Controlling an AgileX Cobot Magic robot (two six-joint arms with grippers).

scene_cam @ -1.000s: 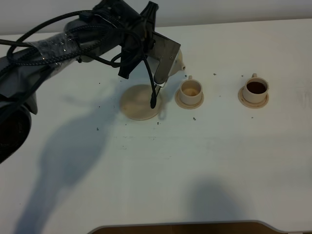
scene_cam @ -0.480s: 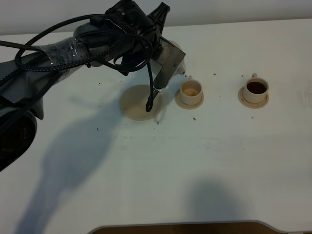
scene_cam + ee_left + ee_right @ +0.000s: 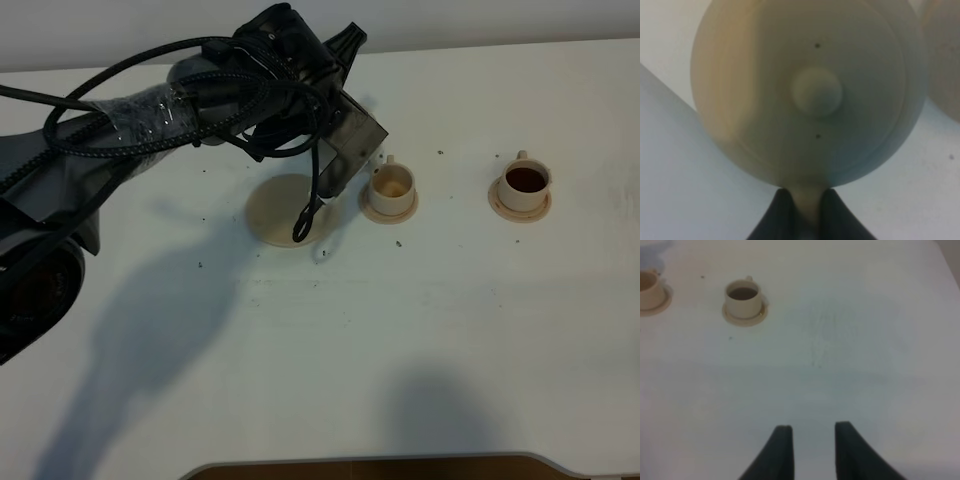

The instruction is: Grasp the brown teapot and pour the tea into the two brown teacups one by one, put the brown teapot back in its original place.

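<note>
My left gripper (image 3: 356,148) is shut on the loop handle of the brown teapot (image 3: 810,90), gripping it between both fingers (image 3: 775,220). The left wrist view shows the pot's knobbed lid close up. In the high view my arm hides almost all of the pot, which is held just left of the left teacup (image 3: 392,185). That cup's inside looks pale. The right teacup (image 3: 524,182) holds dark tea; it also shows in the right wrist view (image 3: 743,297). The wide saucer (image 3: 280,208) lies bare. My right gripper (image 3: 810,442) is open and empty, above bare table.
Each cup stands on its own small saucer (image 3: 372,208). A black cable loop (image 3: 305,215) from my left arm hangs over the wide saucer. Small dark specks lie scattered on the white table (image 3: 450,320). The table's front edge (image 3: 380,466) is at the bottom.
My left arm has moved right with the teapot, off the wide saucer's far side and closer to the left teacup. The cups have not moved.
</note>
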